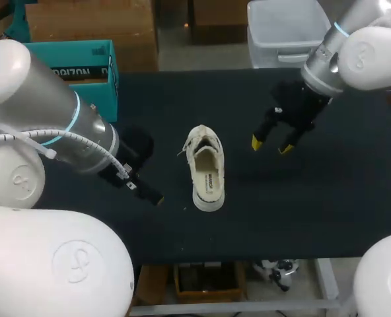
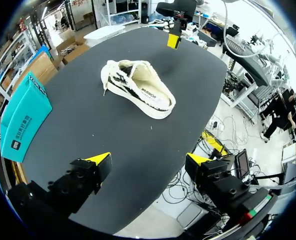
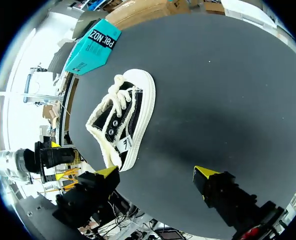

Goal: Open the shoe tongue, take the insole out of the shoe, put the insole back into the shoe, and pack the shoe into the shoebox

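A cream and black low sneaker point(image 1: 205, 168) lies on the black table point(image 1: 327, 211), its opening facing up. Its pale insole point(image 1: 209, 182) shows inside. The laces sit loosely over the tongue point(image 3: 119, 102). A teal shoebox point(image 1: 83, 69) stands at the table's far left. My left gripper point(image 1: 150, 193) hangs open, well above the table to the left of the shoe, which lies ahead of it point(image 2: 138, 89). Open as well, my right gripper point(image 1: 271, 146) hovers to the right of the shoe's toe end. In the right wrist view the shoe point(image 3: 122, 120) is ahead of the gripper point(image 3: 157, 172) and nothing is held.
The teal box point(image 2: 23, 120) is well to the side of the left gripper point(image 2: 148, 160). Bare black tabletop surrounds the shoe on all sides. The table's front edge point(image 1: 248, 261) is well behind the shoe's heel.
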`<state>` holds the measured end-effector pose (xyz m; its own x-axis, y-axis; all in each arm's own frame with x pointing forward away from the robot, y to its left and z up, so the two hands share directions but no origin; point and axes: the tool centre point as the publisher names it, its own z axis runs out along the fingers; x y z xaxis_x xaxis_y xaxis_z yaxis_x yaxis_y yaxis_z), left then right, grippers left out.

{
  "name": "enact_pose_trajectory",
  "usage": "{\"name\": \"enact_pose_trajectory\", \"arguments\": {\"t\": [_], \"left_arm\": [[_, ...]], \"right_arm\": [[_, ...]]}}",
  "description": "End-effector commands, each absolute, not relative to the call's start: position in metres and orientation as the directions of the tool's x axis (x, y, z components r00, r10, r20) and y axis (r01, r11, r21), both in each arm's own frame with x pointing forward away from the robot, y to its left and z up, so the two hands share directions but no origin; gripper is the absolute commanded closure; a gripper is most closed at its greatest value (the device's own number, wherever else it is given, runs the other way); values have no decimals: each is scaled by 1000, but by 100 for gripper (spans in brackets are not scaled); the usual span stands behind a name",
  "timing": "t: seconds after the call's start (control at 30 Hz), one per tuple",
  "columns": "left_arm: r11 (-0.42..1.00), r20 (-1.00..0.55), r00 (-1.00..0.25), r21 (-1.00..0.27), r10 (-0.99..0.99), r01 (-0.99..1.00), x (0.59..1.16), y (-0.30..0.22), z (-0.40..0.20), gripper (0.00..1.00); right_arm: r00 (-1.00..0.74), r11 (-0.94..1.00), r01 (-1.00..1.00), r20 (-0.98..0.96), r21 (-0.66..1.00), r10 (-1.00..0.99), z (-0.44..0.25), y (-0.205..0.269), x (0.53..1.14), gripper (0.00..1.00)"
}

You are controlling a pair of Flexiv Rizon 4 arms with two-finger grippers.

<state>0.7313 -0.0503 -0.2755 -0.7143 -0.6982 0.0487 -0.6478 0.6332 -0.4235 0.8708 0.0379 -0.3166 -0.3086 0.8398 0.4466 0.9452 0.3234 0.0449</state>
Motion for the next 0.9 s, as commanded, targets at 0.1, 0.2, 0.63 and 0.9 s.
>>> {"name": "enact_pose_trajectory", "arguments": {"t": [0.1,0.2,0.63,0.9], "left_arm": [[602,39,-648,-332,-761,-727,749,-79,-306,0],[586,54,-630,-311,-775,-748,750,-88,-312,0],[476,73,-501,-218,-863,-852,783,-125,-335,0],[404,59,-427,-229,-902,-885,796,-130,-341,0]], "right_arm": [[-375,392,919,360,29,854,-312,36,880,0],[-418,434,901,324,25,849,-311,33,881,0],[-569,578,815,222,26,792,-314,12,893,0],[-576,591,807,230,4,785,-312,7,897,0]]}}
